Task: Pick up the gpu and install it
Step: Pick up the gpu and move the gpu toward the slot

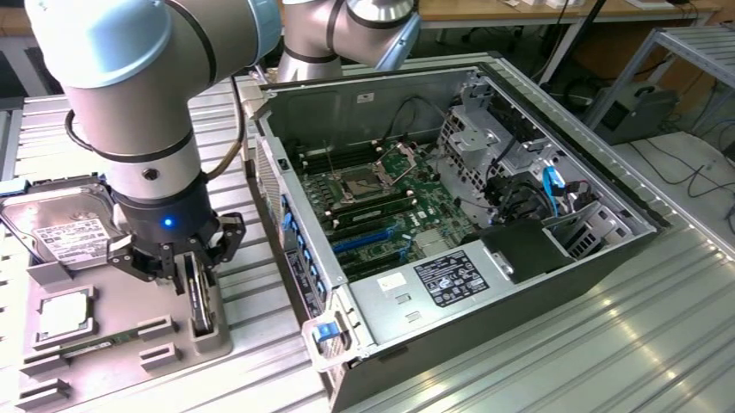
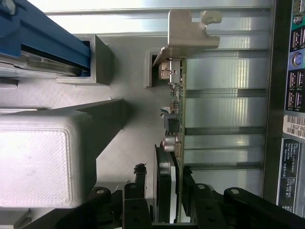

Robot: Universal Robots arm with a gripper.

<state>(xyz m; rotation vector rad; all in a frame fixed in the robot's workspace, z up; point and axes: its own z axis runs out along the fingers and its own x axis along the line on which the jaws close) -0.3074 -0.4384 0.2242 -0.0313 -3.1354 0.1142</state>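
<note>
**Gripper down over the one gpu, which stood in its tray slot**

The black gripper (image 1: 198,288) (image 2: 163,168) was lowered onto the gpu (image 1: 203,315) (image 2: 170,125), a thin black-faced expansion card, and straddled it near one end. Whether it was clamped on the card or merely set around it could not be told. The card stood on its long edge in a slot along the edge of the grey plastic parts tray (image 1: 126,301) (image 2: 124,76) that faced the computer. In the wrist view its silver metal bracket (image 2: 190,33) sat at the end away from the gripper, beside a tray post.

Three other parts lay on the same tray, one of each:
- a silver boxy hard drive with a white label (image 1: 64,228) at the far end;
- a square silver processor (image 1: 64,314) near the middle;
- a narrow green memory stick (image 1: 92,342) toward the near end.

Above the gripper rose the single grey and silver robot arm (image 1: 126,86). The tray rested on the ribbed aluminium tabletop (image 1: 597,344) towards the exterior view's left. Just beside it, on the exterior view's right, one open black computer case (image 1: 483,314) lay on its side, its green motherboard (image 1: 379,198) facing up.
</note>
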